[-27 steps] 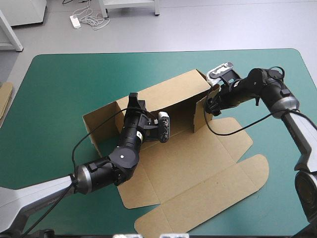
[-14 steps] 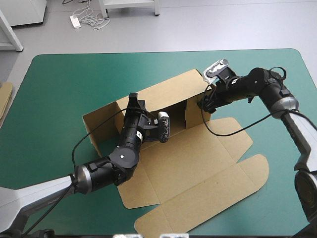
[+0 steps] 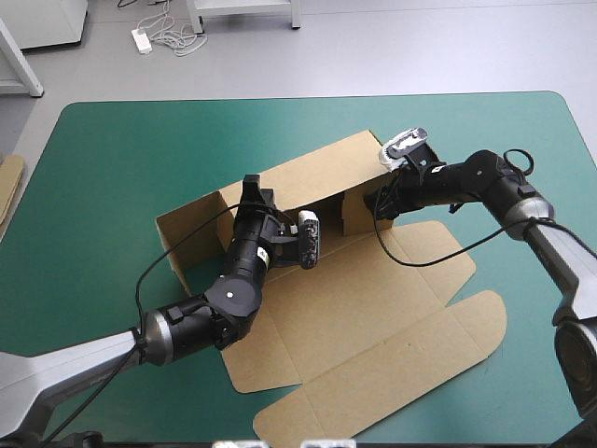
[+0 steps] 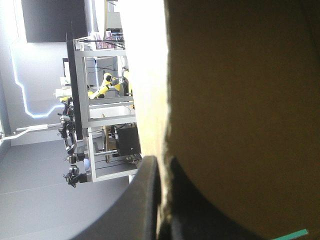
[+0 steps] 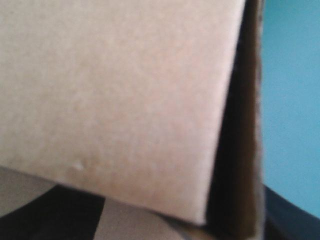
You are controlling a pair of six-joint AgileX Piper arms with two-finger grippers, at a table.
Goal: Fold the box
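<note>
One box mid teal-green cover; spare board left edge.

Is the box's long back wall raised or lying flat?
Raised: the back wall stands upright on the table; the front panels lie flat.

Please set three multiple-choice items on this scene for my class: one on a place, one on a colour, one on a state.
1. Where is the right end effector?
A over the table's left edge
B on the flat lid
C at the box's right side flap

2. What colour is the table's cover?
A teal-green
B red
C white

3. How does the box's back wall stand?
A flat on the table
B raised upright
C torn away

Key: 1 C, the high view shows it against that flap; 2 A, teal-green surrounds the board; 3 B, the wall rises above the flat panels.
</note>
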